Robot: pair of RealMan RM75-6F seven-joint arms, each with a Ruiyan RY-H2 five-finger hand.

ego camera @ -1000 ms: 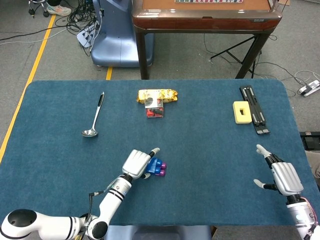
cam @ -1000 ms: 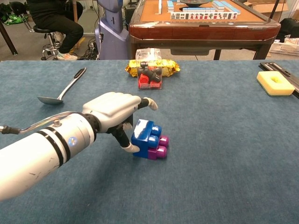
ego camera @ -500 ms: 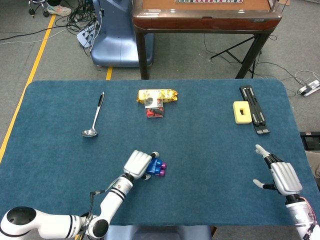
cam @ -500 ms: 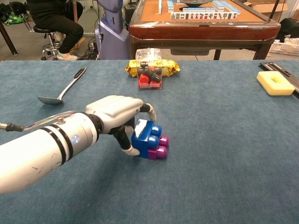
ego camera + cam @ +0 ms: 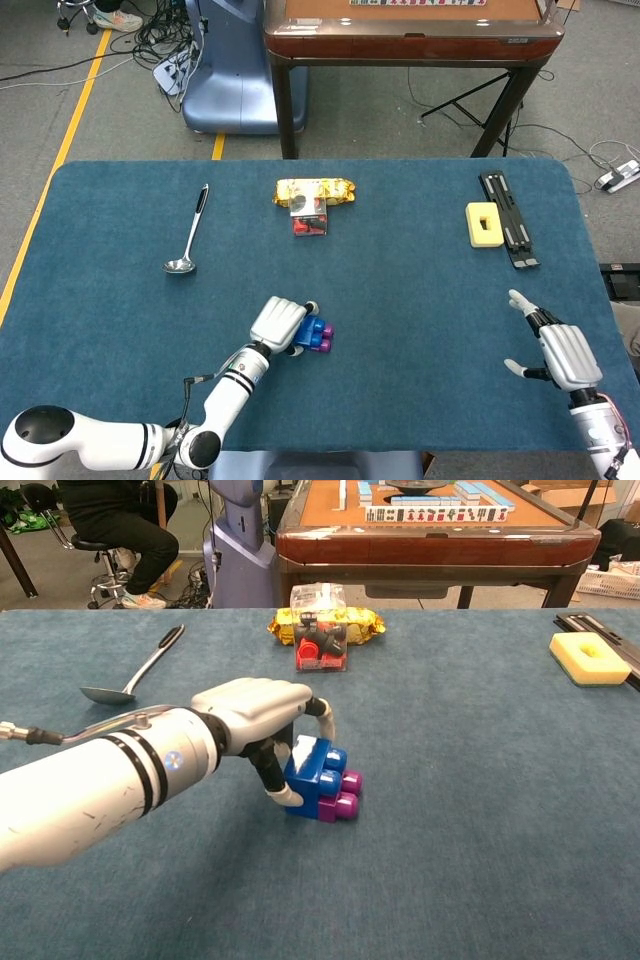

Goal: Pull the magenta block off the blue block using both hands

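Note:
The blue block (image 5: 312,770) lies on the table with the magenta block (image 5: 340,802) joined to its lower right side, studs facing right. In the head view the blue block (image 5: 309,329) and magenta block (image 5: 325,341) sit near the table's front centre. My left hand (image 5: 255,715) grips the blue block from the left, one finger curled over its far side and the thumb against its near left corner; it also shows as the left hand (image 5: 278,322) from above. My right hand (image 5: 556,353) hovers far off at the front right edge, fingers apart, holding nothing.
A spoon (image 5: 188,236) lies at the left. A yellow snack packet (image 5: 315,189) and a small clear box with red and black contents (image 5: 309,216) sit at the back centre. A yellow sponge (image 5: 485,223) and black bar (image 5: 510,230) are at the back right.
My left hand's fingers have curled in slightly more around the blue block. The blocks stayed in place. My right hand barely moved.

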